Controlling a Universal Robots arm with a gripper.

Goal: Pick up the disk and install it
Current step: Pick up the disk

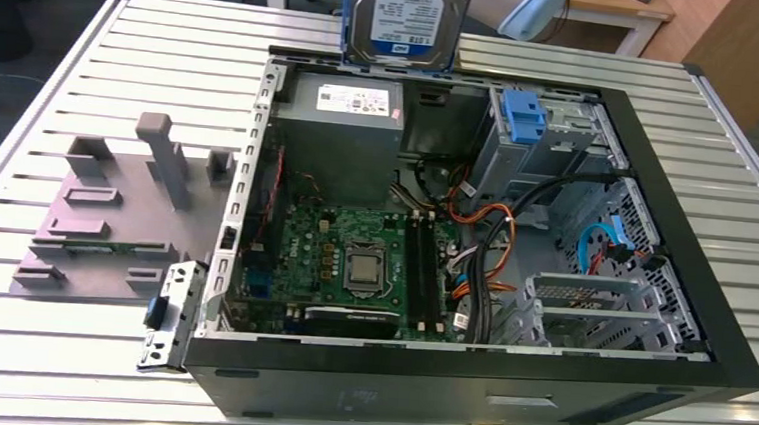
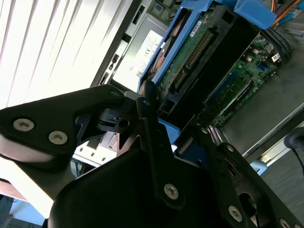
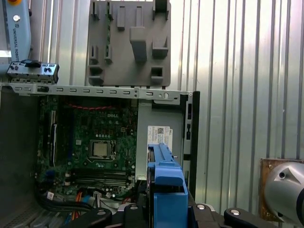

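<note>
I have the disk (image 1: 409, 14) in the air, standing on edge with its labelled face toward the exterior camera. It hangs above the wall of the open computer case (image 1: 475, 375) that runs along the power supply (image 1: 342, 120) and the drive cage (image 1: 552, 144), and as far as I can see it touches nothing below. The case lies on its side on the slatted table (image 1: 61, 361), toward the edge at the exterior view's right, and a grey fixture (image 1: 112, 214) sits beside it toward the opposite edge. As I judge it, the step in hand is carrying the disk to its bay. Doing that well means squaring the blue frame to the cage rails before any push, so nothing binds. I would also stay high over the case wall and well clear of the blue latch (image 1: 526, 114) and the loose orange and black cables (image 1: 486, 225), since a snag there could twist the drive in the grip. In the second wrist view the gripper (image 2: 166, 116) has its black fingers (image 2: 154, 142) drawn in narrowly onto the disk's blue frame, with the drive's green circuit side turned toward that camera and the motherboard (image 1: 349, 261) beyond it. The hold looks to be at one end only, so I judge that slow, level moves suit it best.
</note>
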